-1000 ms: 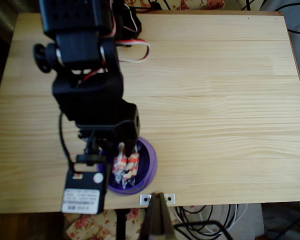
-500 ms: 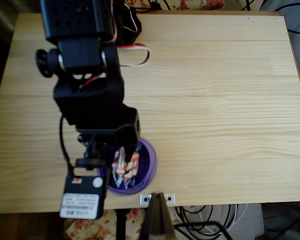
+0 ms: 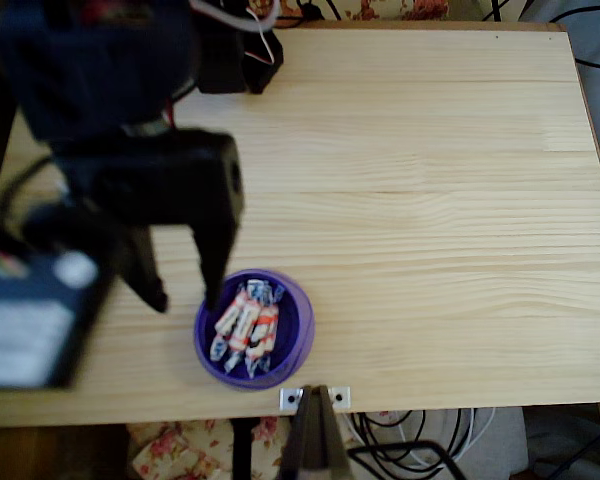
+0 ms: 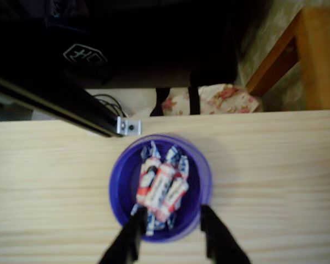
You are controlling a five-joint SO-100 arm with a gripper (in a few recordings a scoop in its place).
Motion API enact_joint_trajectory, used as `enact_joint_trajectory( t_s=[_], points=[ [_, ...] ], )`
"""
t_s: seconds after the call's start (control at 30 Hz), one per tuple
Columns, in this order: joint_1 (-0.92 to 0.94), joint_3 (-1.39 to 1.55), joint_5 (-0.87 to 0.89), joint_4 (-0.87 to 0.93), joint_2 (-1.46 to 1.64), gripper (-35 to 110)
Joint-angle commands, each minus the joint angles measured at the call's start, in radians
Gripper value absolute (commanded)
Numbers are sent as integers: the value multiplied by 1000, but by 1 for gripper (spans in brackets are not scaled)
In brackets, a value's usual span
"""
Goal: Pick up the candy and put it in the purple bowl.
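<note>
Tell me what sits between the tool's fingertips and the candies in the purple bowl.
Nothing: in the wrist view the open tool hangs over the purple bowl, candies in plain sight.

Wooden table (image 3: 430, 200) lies bare right of the purple bowl (image 3: 298, 330) — black arm (image 3: 140, 190) crowds its left.

Wrist view: purple bowl (image 4: 116, 192) sits on the wood table (image 4: 275, 181) near its far edge, several wrapped candies (image 4: 160, 190) piled inside, overlapping. Gripper (image 4: 170, 228) hangs over the bowl's near rim, black fingers (image 4: 131, 234) spread apart with nothing between them. A small metal bracket (image 4: 127, 126) on a black bar sits just beyond the bowl; floral fabric past the table edge.
</note>
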Motion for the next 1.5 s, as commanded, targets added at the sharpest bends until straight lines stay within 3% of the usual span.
enact_joint_trajectory(
  t_s=[0.0,0.03,0.17,0.43,0.63,1.47],
  points=[
    [9,124,-32,3,314,7],
    [14,209,-32,-21,400,-1],
    [55,518,-48,-91,684,-1],
    [110,741,-150,-92,821,-1],
    [86,986,-138,64,1235,-1],
    [81,1103,-201,126,1244,0]
  ],
)
